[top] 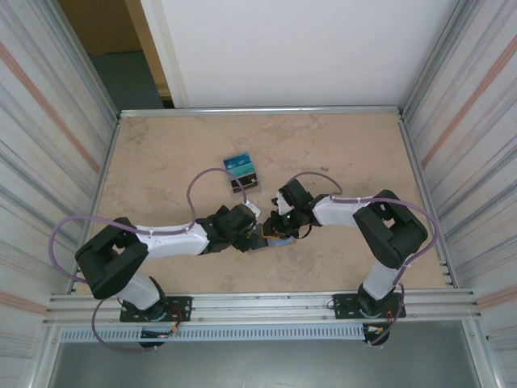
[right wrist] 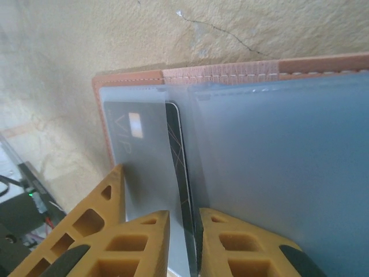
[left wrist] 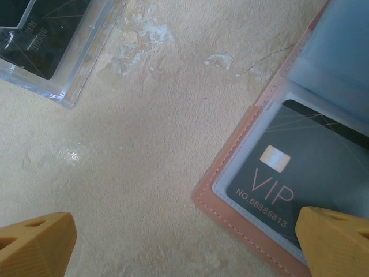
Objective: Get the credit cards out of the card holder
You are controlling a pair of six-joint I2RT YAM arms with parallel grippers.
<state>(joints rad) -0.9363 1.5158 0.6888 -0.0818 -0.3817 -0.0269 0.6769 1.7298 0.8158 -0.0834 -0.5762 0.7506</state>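
The right gripper [right wrist: 183, 218] is part open over a dark VIP credit card [right wrist: 138, 156] sleeved in the salmon-pink, blue-lined card holder [right wrist: 219, 74] lying open on the bench [left wrist: 144, 144]. The left gripper [left wrist: 184, 231] is spread wide and empty at its corner.

Top external: high above and behind, looking down at the card holder [top: 279, 241] from afar. Left wrist: close, facing down beside its corner. Right wrist: closer, over its sleeves. Shared: its VIP card [left wrist: 300, 167].

Lab-type robot cell: ribbed metal walls [top: 48, 121] are flanking the surface [top: 339, 153] left and right, a white panel [top: 299, 48] is closing the far side, an aluminium rail [top: 266, 305] is edging the near side.
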